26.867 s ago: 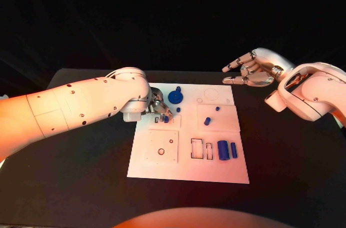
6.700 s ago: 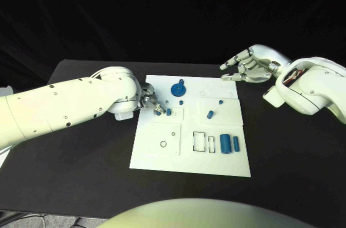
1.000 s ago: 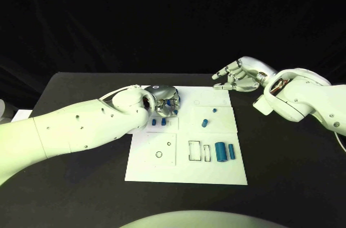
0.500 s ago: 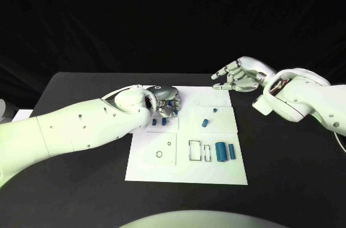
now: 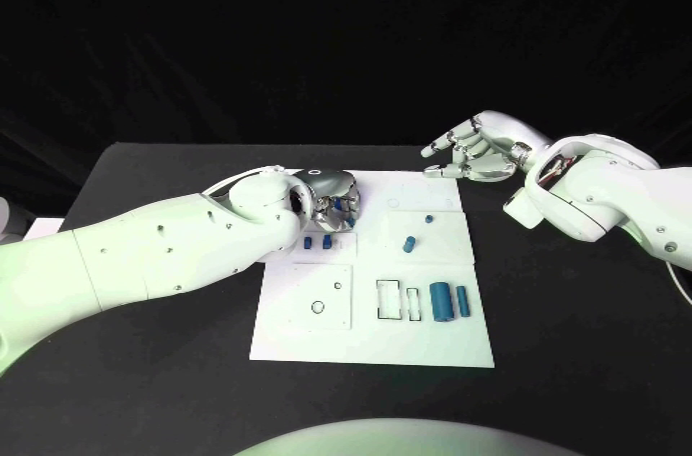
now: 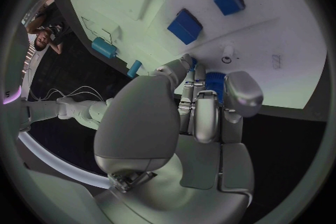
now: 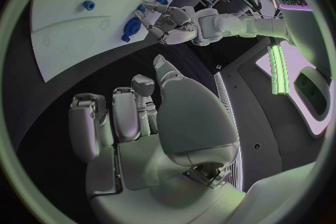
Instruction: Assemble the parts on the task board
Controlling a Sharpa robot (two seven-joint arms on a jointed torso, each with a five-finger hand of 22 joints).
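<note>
On a black surface (image 5: pixel 159 176), a blue part (image 6: pixel 214 82) is gripped by the left hand (image 5: pixel 329 198) over the white board's (image 5: pixel 375 341) far corner; the right hand (image 5: pixel 473 152) is held empty, fingers apart, beyond it.

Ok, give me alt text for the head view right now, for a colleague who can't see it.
The left hand curls around a blue part at the far left of the white task board. The right hand hovers, fingers apart, past the board's far right corner.
</note>
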